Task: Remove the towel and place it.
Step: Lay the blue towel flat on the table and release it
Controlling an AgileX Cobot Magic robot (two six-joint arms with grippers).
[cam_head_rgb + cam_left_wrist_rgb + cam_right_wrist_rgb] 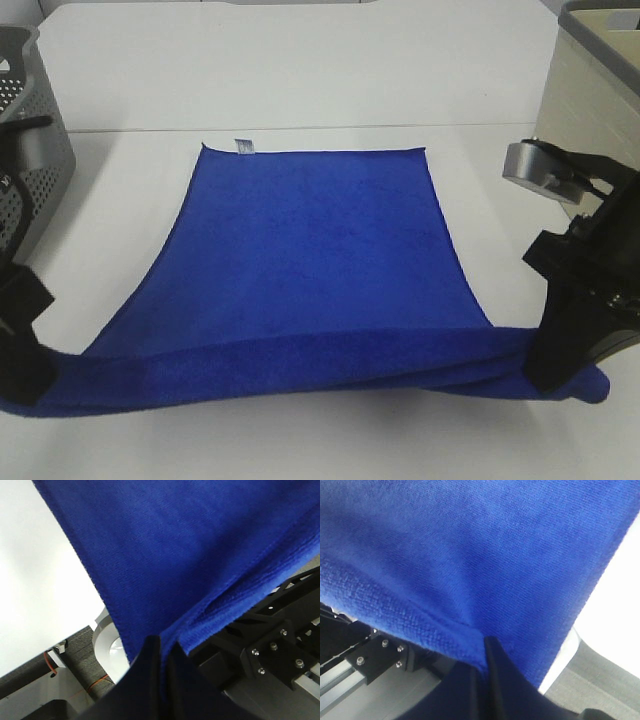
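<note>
The royal-blue towel (310,250) is spread over the white table, its far edge with a small pale tag (242,147) lying flat. Its near edge is lifted and stretched between my two grippers. My left gripper (20,375) is shut on the near left corner; in the left wrist view the fingers (162,652) pinch the towel (190,555). My right gripper (560,365) is shut on the near right corner; in the right wrist view the fingers (485,655) clamp the towel (470,545).
A grey perforated basket (35,150) stands at the far left. A beige bin (595,90) stands at the far right. The white table (300,70) extends behind the towel.
</note>
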